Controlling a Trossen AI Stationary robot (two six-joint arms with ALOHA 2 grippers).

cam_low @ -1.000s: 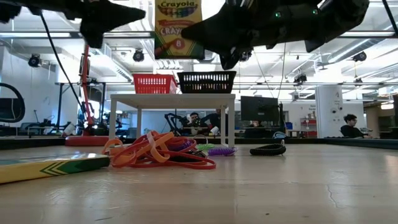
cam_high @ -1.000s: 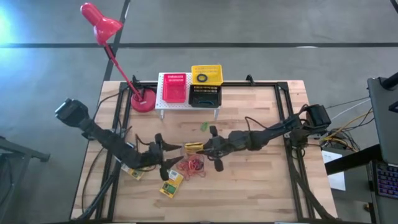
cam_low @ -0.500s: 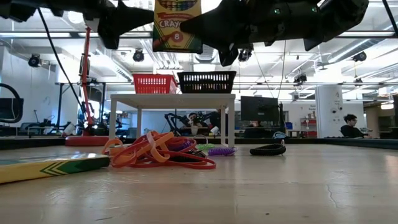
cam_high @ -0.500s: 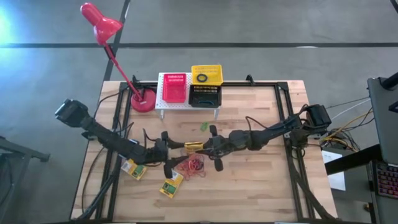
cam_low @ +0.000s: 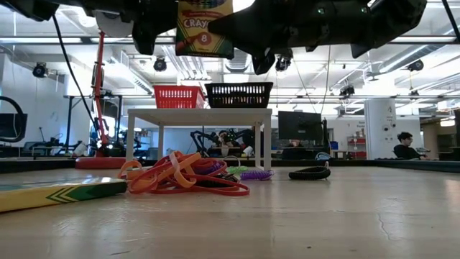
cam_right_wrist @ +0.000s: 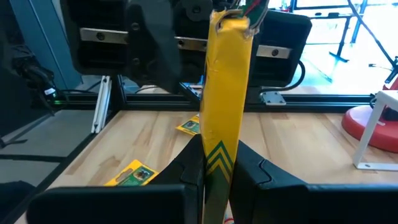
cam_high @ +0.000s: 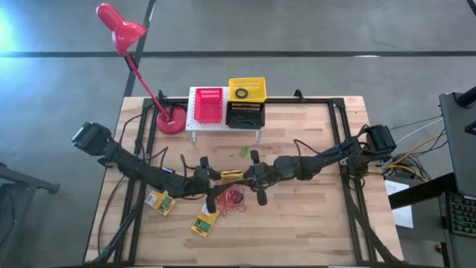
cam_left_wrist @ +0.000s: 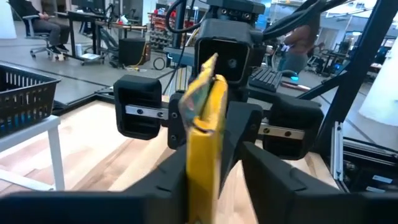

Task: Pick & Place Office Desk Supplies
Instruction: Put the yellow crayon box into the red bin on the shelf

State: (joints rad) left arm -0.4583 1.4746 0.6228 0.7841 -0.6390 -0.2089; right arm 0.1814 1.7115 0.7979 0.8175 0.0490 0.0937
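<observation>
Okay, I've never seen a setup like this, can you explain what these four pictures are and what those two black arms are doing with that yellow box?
This is a robot with two dark arms at a wooden table. One picture looks straight down, one looks level across the tabletop, and two come from cameras on the arms' wrists.

In the overhead picture the right gripper is shut on a flat yellow-and-green crayon box, held above the table. The left gripper meets it from the other side, at the box's far end; its grip isn't clear.

On the table lie two more such boxes, a tangle of orange-red rubber bands and, at the back, a red desk lamp beside a white rack carrying red, yellow and black baskets.
</observation>
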